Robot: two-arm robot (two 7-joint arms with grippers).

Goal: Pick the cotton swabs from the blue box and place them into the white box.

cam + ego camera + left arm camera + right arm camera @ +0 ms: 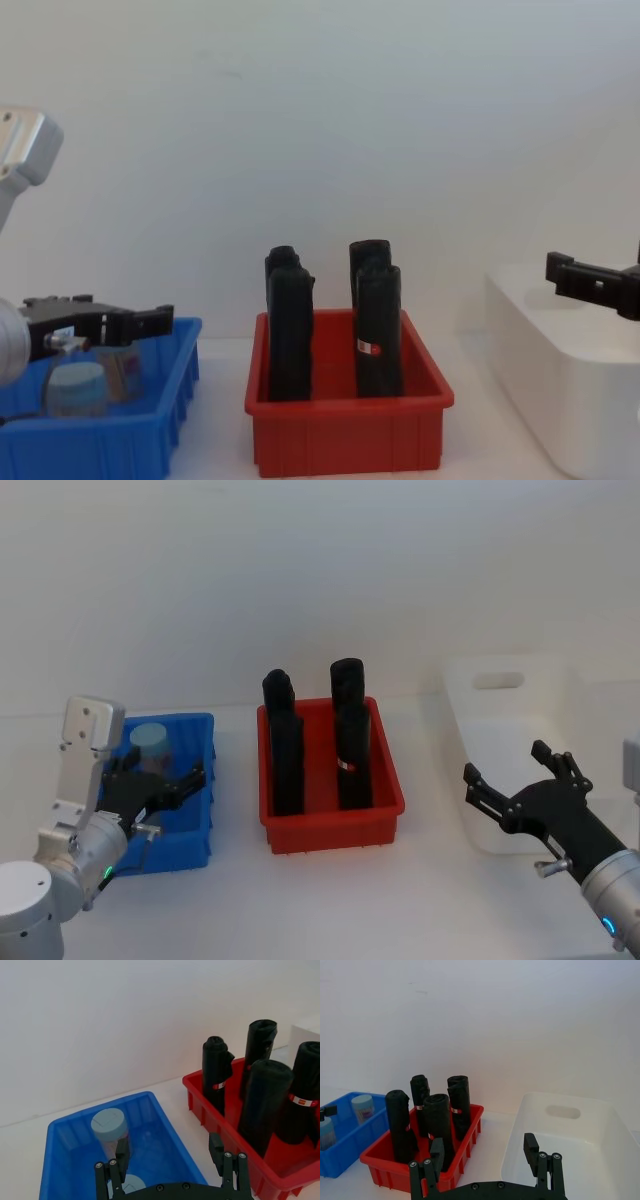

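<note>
The blue box (196, 810) sits at the table's left. Two cotton swabs jars with pale blue lids stand inside: one upright at the far end (108, 1127), another (127, 1184) just below my left gripper (169, 1152). That gripper hovers open over the box, nothing between its fingers, and shows from the side in the chest view (100, 318) above the jars (75, 388). The white box (500, 750) stands at the right. My right gripper (505, 762) hangs open and empty over its near edge, looking into the white box (570, 1130).
A red bin (330, 815) holding several tall black upright rolls (350, 730) stands in the middle between the two boxes. A plain white wall lies close behind. Bare table lies in front of the bins.
</note>
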